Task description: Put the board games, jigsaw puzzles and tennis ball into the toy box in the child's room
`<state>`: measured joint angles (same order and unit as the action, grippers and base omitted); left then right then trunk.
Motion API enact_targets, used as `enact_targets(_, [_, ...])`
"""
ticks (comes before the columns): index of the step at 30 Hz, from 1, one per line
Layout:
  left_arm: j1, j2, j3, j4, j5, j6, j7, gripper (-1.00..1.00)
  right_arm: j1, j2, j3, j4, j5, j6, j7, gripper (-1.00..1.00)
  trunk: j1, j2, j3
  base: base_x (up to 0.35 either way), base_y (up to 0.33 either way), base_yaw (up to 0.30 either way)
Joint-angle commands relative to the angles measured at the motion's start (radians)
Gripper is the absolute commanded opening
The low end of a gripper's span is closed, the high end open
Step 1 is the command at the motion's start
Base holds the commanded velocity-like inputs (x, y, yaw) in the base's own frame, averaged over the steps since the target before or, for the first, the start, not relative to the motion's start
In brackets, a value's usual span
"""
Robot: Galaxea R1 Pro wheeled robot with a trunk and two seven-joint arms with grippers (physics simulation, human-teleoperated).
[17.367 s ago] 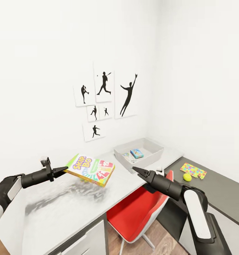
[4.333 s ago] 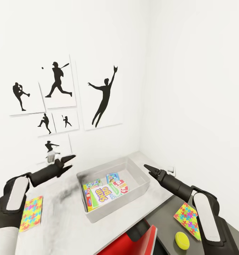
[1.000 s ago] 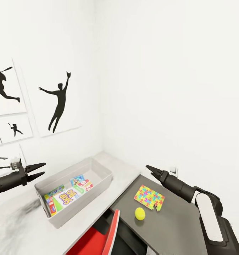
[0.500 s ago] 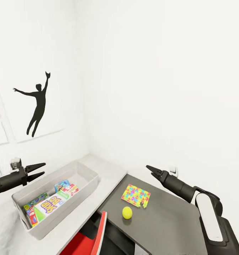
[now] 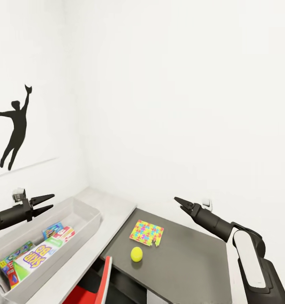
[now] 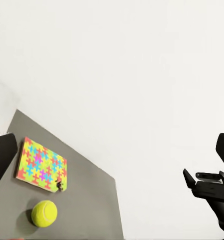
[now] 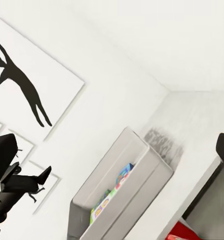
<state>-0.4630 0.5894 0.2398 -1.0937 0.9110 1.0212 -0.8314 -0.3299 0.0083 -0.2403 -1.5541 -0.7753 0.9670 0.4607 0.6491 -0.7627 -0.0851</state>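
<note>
At far left, a black silhouette picture of a leaping catcher (image 5: 13,126) hangs on the white wall of the child's room. Below it the left end effector (image 5: 43,201) hovers empty with its two black fingers spread, above the wide light-grey toy box (image 5: 85,219), which sits on the pale white tabletop (image 5: 113,207). Inside the box lie flat printed board games, among them a white-and-purple "Skip-Bo" box (image 5: 34,257) and a small blue one (image 5: 53,229).

Toward the centre, a dark grey tabletop (image 5: 189,261) meets the pale one at the room's corner. On it lies a thin jigsaw puzzle sheet in yellow, pink, blue and orange (image 5: 147,232), its long axis running roughly along the tabletop's back edge. Just beside it, on the side nearer the robot, rests the small yellow-green tennis ball (image 5: 136,253). The red back of a chair (image 5: 102,283) shows below.

At right, the right end effector (image 5: 179,202) is held above the dark tabletop's far edge, its tapered fingers slightly parted and gripping nothing. The puzzle and ball lie below it and toward the robot's left, between the two arms. The right arm looks the nearer one, so the next pick likely falls to it, reaching down and leftward.
</note>
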Motion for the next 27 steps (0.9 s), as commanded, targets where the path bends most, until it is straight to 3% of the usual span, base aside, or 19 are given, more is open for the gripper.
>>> enact_targets(1, [0.0, 0.0, 0.001, 0.0, -0.003, 0.003, -0.005, 1.0, -0.001, 0.001, -0.002, 0.0, 0.005, 0.006, 0.007, 1.0, 0.0, -0.001, -0.001, 0.0, 0.0, -0.269])
enact_targets(27, [-0.001, 0.0, 0.0, 0.0, -0.004, 0.002, -0.005, 1.0, -0.001, 0.0, -0.002, 0.001, 0.005, 0.006, 0.007, 1.0, 0.0, -0.001, 0.014, 0.0, 0.0, -0.269])
